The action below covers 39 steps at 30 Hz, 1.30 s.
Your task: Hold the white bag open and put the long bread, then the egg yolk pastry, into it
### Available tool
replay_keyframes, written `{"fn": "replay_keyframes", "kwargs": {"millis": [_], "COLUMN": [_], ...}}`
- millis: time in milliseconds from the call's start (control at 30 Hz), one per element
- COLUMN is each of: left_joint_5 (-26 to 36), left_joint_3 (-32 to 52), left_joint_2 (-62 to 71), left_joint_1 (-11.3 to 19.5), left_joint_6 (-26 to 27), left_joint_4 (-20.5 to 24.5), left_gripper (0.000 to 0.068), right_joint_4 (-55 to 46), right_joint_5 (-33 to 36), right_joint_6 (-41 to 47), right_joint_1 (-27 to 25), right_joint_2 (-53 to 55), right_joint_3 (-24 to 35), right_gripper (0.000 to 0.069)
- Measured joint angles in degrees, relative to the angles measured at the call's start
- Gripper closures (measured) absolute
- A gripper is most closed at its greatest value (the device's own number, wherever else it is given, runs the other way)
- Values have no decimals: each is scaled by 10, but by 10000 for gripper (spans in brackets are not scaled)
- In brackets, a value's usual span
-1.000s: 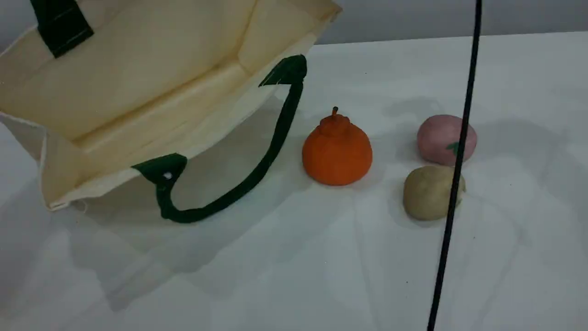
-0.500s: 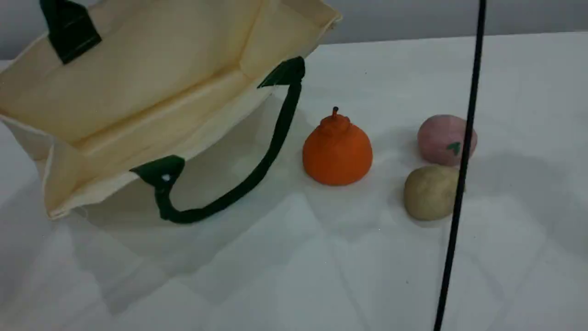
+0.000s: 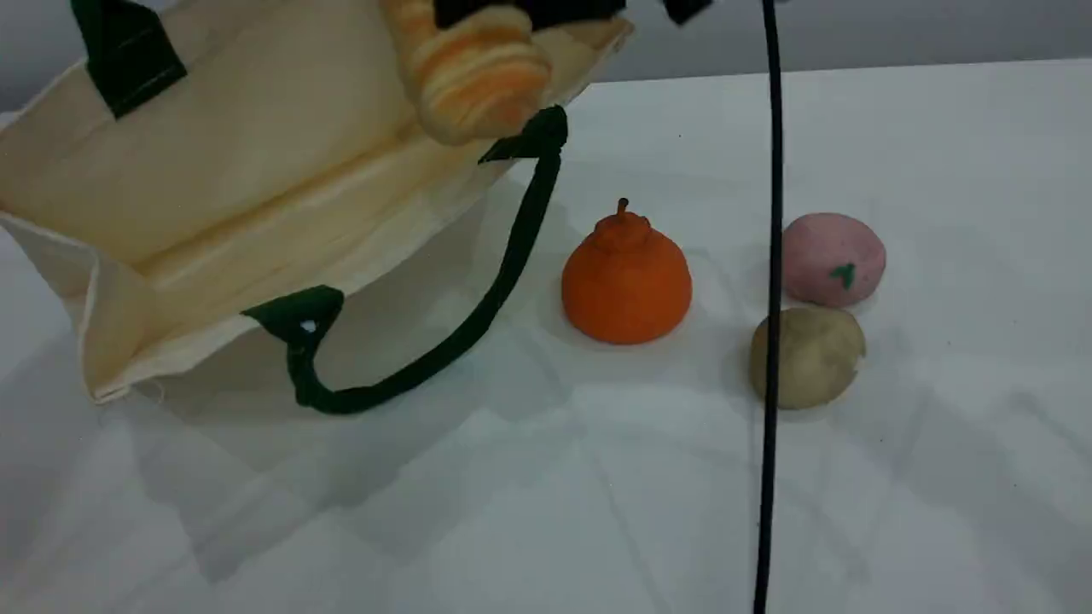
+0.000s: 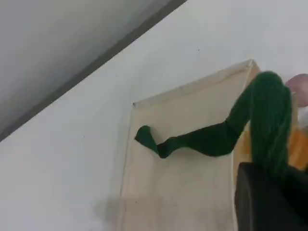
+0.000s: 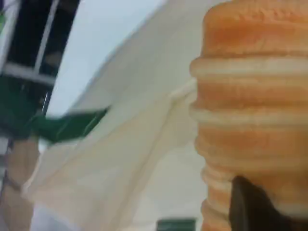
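Scene view: the long bread (image 3: 473, 72), golden-orange with pale crosswise ridges, hangs in the air at about eleven o'clock in the frame, its lower end over the open mouth of the white bag (image 3: 256, 196) and clear of the cloth. The right gripper (image 3: 529, 10) shows only as dark shapes at the top edge, clamped on the loaf's upper end. In the right wrist view one dark fingertip (image 5: 255, 207) presses against the ridged crust, with cream canvas behind it. The bag fills the ten o'clock part of the scene, lying on its side with its mouth gaping toward four o'clock. Its lower handle (image 3: 503, 281) trails in a loop on the table (image 3: 938, 512). In the left wrist view the left gripper (image 4: 272, 202) is closed on the upper handle (image 4: 207, 140), the green strap running down into its dark finger. The orange sliver at three o'clock there is probably the loaf, though too little shows to be sure. The egg yolk pastry (image 3: 806, 356) sits on the table at about four o'clock from centre, untouched. The pink ball (image 3: 832, 258) lies just beside it at one o'clock, and the orange fruit (image 3: 627, 277) stands apart at ten o'clock of it. A black cable (image 3: 772, 477) hangs down across the pastry's left side.
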Motion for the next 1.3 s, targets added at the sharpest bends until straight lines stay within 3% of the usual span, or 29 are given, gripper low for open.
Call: {"fn": "replay_keyframes", "kwargs": {"millis": [267,600,700,967,1067,1300], "left_joint_5": [0,0,0,0,0,1], "left_joint_3": [0,0,0,0,0,0], "left_joint_2": [-1,-1,-1,-1,-1,-1], "left_joint_1": [0,0,0,0,0,0], "left_joint_6": [1,2,4,4,4,4], "left_joint_4": [1,1,1,1,1,5], "left_gripper": [589,589,589,589,589,589], "right_joint_4": [89,291,295,287,242,75], "right_joint_5": [-35,-32,-7,48,72,90], "right_joint_6": [3,-127,-152,-159,-137,-48], "right_joint_1": [0,15,22,19,7,-31], "right_joint_2": [68,110,114,112,96,30], "right_joint_3": [0,-1,-1,-26,-37,-42], "right_gripper": [598,591,531,168,137,161]}}
